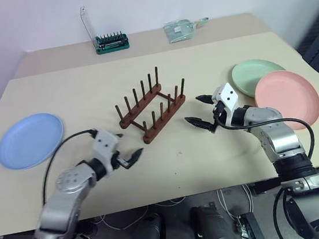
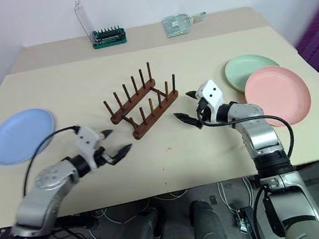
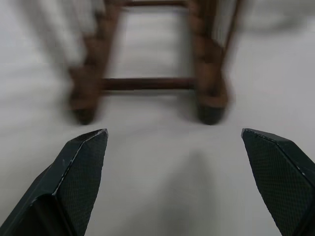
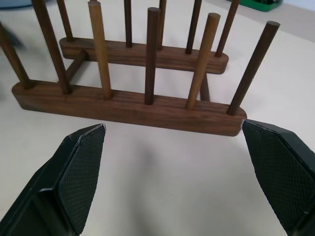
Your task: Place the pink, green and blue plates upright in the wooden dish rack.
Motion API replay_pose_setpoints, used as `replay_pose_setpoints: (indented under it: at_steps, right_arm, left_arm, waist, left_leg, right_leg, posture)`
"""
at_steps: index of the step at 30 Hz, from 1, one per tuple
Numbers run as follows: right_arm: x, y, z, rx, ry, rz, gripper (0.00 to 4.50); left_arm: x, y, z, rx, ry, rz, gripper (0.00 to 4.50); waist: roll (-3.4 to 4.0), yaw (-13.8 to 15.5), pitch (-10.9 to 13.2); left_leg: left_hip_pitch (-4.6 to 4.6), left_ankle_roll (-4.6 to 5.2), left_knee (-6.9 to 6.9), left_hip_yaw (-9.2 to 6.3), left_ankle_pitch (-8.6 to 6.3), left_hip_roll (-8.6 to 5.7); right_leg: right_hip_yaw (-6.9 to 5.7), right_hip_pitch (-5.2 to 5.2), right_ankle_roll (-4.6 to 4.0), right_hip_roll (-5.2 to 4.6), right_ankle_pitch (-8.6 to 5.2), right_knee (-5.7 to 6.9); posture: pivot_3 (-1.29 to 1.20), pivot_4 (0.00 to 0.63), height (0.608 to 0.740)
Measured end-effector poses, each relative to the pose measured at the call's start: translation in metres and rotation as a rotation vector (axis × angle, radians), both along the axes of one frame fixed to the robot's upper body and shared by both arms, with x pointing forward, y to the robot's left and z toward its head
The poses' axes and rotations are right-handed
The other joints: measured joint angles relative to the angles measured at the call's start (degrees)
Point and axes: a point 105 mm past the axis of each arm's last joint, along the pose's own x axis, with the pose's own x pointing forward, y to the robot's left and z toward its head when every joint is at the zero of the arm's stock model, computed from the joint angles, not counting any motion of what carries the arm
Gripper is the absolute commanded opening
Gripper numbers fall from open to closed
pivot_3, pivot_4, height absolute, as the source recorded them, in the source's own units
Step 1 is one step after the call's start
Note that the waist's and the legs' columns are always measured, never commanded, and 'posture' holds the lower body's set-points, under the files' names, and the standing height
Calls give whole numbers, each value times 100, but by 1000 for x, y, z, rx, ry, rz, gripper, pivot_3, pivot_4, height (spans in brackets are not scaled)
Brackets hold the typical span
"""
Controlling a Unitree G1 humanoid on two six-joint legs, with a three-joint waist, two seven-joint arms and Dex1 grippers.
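On table, pink plate (image 1: 288, 99), green plate (image 1: 258, 76), blue plate (image 1: 30, 140) lie flat; prob light, stiff, slick plastic; grab by rim; left gripper (image 1: 129, 151) & right gripper (image 1: 202, 111) both spread, empty, near rack (image 1: 152, 109).

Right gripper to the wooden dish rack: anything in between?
Nothing. Bare tabletop between the open right gripper and the wooden dish rack, per the right wrist view.

Dark wooden rack (image 1: 152, 111); matt table (image 1: 210, 154); matt plastic-looking plates (image 1: 288, 98)

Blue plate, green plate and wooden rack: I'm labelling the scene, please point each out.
blue plate (image 1: 30, 140), left eye view, flat centre.
green plate (image 1: 250, 73), left eye view, uncovered centre.
wooden rack (image 4: 129, 109), right wrist view, near base rail.
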Motion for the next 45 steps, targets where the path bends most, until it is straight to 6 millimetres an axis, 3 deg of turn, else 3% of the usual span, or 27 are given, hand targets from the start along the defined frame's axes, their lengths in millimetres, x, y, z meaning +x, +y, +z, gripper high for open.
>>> replay_pose_setpoints:
  at_steps: [6,7,9,15,22,30,35,39,43,45]
  right_arm:
    - [-8,-4,-4,-8,1,-17,4500]
    - [-9,-3,-3,-10,-4,-15,4500]
    - [-13,-2,-2,-17,-11,-11,4500]
    - [-18,-10,-4,-35,-4,-43,4500]
    - [-27,-21,-7,-70,6,-72,4500]
    - [-37,-49,-10,-107,24,-154,4500]
    - [-45,-64,-12,-124,19,-213,4500]
    - [-50,-68,-11,-130,16,-235,4500]
    - [-51,-72,-10,-135,15,-249,4500]
    - [-51,-75,-9,-145,13,-254,4500]
  left_arm:
    - [24,-31,-4,-45,-31,6,4474]
    - [29,-36,-4,-49,-37,6,4238]
    - [36,-43,-3,-57,-46,2,3644]
    - [39,-51,-2,-74,-65,-37,748]
    - [40,-50,-2,-3,-102,-144,765]
    - [42,-80,8,14,-85,-529,765]
    - [59,-82,15,72,-124,-644,765]
    - [68,-77,9,92,-88,-660,765]
    - [69,-75,3,70,-67,-657,2575]
    - [73,-71,4,68,-82,-619,2575]
  waist:
    - [4,82,-3]
    - [5,84,-3]
    - [5,75,-3]
    - [6,58,-4]
    - [6,76,-4]
    - [6,56,-3]
    - [6,56,-3]
    - [4,50,-2]
    - [4,51,-2]
    - [4,52,-2]
  left_leg:
    - [-1,0,19,-3,0,0]
    - [-1,1,24,-3,0,0]
    - [0,3,27,-3,-2,-1]
    - [0,4,26,-3,-2,-1]
    - [-2,5,28,-3,-3,-1]
    - [-10,8,33,-5,-4,-3]
    - [-13,9,32,-5,-4,-3]
    - [-16,12,34,-5,-6,-3]
    - [-17,13,36,-5,-6,-3]
    - [-16,13,37,-5,-6,-3]
  right_leg:
    - [-5,9,0,0,0,4]
    - [-6,13,0,0,0,4]
    - [-6,15,2,-1,0,2]
    - [-6,14,3,0,1,3]
    - [-8,15,2,-1,0,0]
    - [-13,12,3,-2,0,-2]
    - [-12,7,5,-3,1,-1]
    - [-13,7,11,-2,1,-2]
    - [-12,7,16,-2,4,-1]
    - [-12,7,17,-2,4,-1]
  posture:
    - [0,150,740]
    - [0,150,740]
    - [0,150,740]
    - [0,150,740]
    - [0,150,740]
    - [0,150,740]
    - [0,150,740]
    - [0,150,740]
    - [0,150,740]
    - [0,150,740]
